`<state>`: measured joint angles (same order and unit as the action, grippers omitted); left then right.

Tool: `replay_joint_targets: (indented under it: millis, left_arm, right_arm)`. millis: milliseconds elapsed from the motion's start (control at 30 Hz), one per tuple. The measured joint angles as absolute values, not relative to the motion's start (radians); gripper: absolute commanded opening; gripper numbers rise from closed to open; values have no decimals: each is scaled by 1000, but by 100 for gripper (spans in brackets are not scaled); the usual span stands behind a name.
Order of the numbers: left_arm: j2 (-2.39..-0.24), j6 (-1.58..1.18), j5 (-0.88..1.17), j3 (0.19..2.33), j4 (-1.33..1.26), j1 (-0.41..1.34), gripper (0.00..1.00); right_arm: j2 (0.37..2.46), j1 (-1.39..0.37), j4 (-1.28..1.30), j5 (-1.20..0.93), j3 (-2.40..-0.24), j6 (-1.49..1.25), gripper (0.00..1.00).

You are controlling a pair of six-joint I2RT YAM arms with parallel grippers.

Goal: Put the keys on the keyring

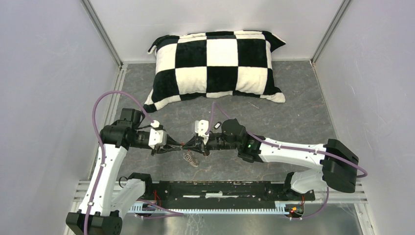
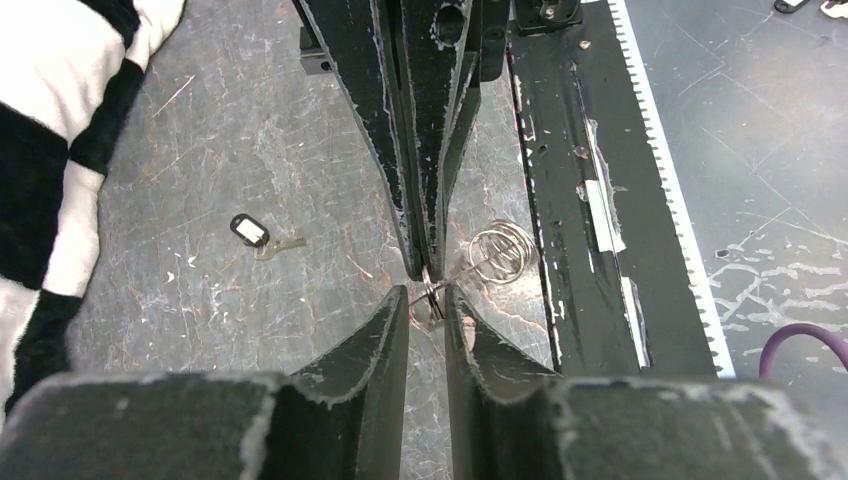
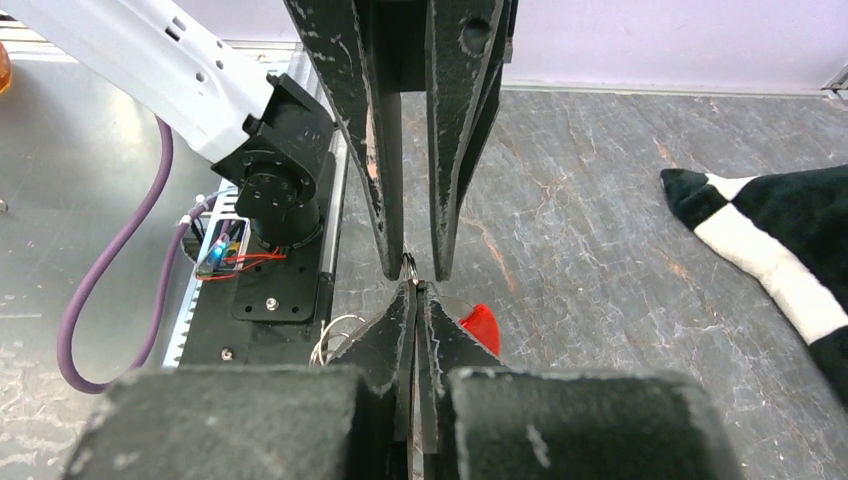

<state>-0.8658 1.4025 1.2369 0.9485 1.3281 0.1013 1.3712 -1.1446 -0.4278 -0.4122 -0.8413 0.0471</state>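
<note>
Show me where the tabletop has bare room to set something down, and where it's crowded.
Free: the grey table between the pillow and the right arm, and the strip between the pillow and the left wall. Crowded: the middle, where the left pincer and right pincer meet over the keyring; a loose key lies on the pillow side of them.

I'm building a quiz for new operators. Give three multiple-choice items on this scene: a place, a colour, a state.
1. Where is the visible small black-headed silvery-bladed key? A on the pillow; B on the scratched grey table; C in a gripper.
2. The sleeve on the silvery coiled-wire keyring is: A blue; B red; C green.
3. The right gripper is: A wide open; B shut; C unseen.
Key: B, it lies flat there, untouched; B, red shows beside that gripper; B, its jaws touch.
</note>
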Motion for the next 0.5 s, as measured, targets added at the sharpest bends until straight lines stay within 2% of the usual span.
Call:
replay_joint_targets:
  millis: [167,400,467,500]
  left_arm:
    - [-846,1385,1232,939,1324,114,29]
    - [-826,1372,1229,936,1299,119,3]
    - [-824,1367,1225,936,1287,119,2]
    - [-824,1367,1224,936,1281,119,2]
  right_arm:
    - [1364,-1152,-421,-390,-850,49,1]
    - [1364,-1162,-376,-384,-878,51,0]
    - [1364,-1165,-371,-384,-881,51,1]
    - [1364,-1165,-370,-385,-882,51,5]
